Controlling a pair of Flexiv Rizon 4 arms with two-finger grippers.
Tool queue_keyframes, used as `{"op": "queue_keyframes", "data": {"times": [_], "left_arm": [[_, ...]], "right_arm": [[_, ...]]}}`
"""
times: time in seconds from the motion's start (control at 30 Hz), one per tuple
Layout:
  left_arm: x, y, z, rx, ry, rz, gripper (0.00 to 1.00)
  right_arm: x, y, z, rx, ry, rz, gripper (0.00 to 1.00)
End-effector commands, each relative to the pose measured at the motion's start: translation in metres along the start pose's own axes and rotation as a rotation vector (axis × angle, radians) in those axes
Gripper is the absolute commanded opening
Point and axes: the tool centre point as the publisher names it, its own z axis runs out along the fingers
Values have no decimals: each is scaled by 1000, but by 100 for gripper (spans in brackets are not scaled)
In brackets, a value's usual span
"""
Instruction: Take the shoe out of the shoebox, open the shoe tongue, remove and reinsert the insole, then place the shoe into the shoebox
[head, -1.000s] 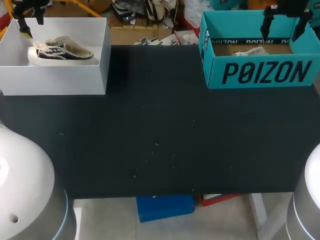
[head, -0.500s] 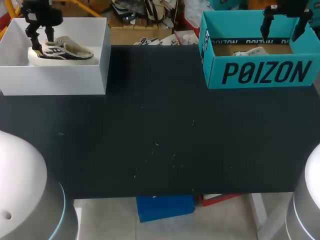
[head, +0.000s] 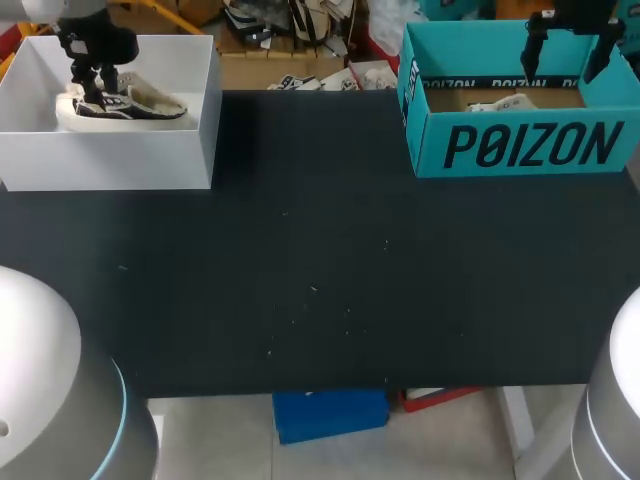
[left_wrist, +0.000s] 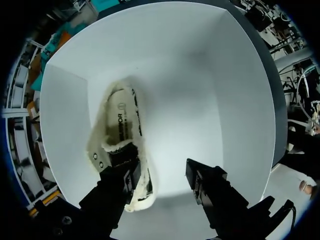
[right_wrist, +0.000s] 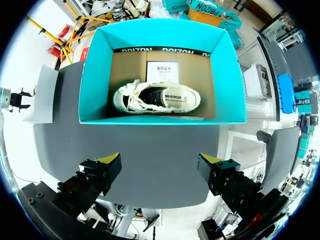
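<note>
Now the left hand (left_wrist: 162, 172) is open inside the white box (left_wrist: 225, 100), one finger over the near end of the shoe (left_wrist: 117, 130). The shoe's long axis runs straight ahead. The right hand (right_wrist: 160, 160), open, is well apart.

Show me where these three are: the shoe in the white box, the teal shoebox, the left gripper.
shoe in the white box (head: 150, 103), head view, on its upper
teal shoebox (head: 500, 150), head view, on its front wall
left gripper (left_wrist: 162, 172), left wrist view, midway between its fingertips
</note>
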Motion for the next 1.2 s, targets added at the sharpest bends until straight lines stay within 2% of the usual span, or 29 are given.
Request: {"op": "queue_keyframes", "data": {"times": [0.03, 0.57, 0.73, 1.2], "left_arm": [[-11, 1, 4, -1, 8, 1, 60], [-30, 4, 28, -8, -7, -3, 54], [-30, 1, 34, -5, -5, 0, 48], [-27, -3, 63, -16, 20, -18, 47]], "right_arm": [[0, 0, 0, 0, 0, 1, 100], [0, 0, 0, 0, 0, 1, 100], [0, 0, 0, 0, 0, 1, 100], [0, 0, 0, 0, 0, 1, 100]]}}
